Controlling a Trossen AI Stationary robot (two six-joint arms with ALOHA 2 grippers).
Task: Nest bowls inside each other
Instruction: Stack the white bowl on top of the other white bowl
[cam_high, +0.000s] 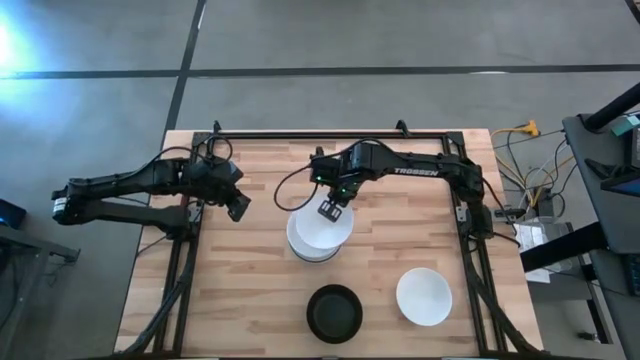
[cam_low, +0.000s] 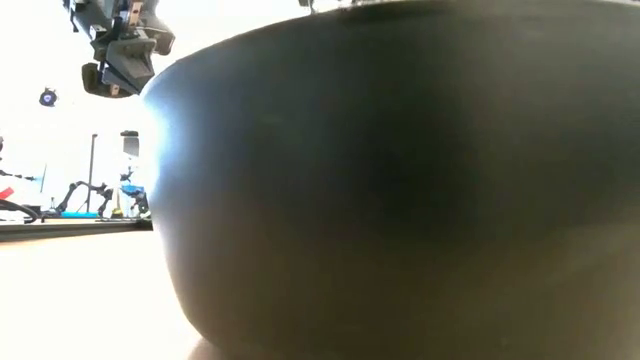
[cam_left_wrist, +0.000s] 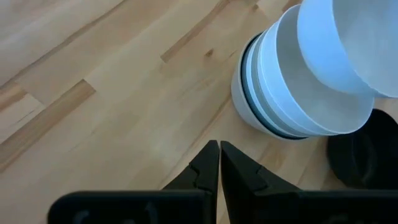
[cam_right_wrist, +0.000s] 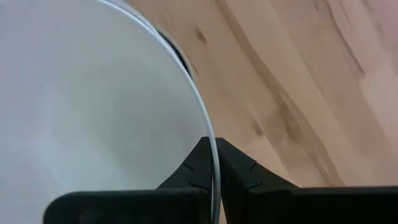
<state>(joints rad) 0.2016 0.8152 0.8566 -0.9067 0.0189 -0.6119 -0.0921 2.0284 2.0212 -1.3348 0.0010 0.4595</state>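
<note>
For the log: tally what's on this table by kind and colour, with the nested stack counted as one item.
Nested stack: 1 (the number of bowls in it cannot be told)
Held white bowl, its rim pinched by the right gripper over the stack: 1
Lone white bowl: 1
Black bowl: 1
Total: 4
The left gripper waits empty.

Robotics lab or test workshop. Butcher-block table (cam_high: 250, 290) in black metal frame (cam_high: 330, 133) on bare grey concrete floor (cam_high: 350, 40). Loose cables (cam_high: 530, 180) and equipment bench (cam_high: 605, 170) beside table. Further gear stands in bright room background (cam_low: 95, 195).
</note>
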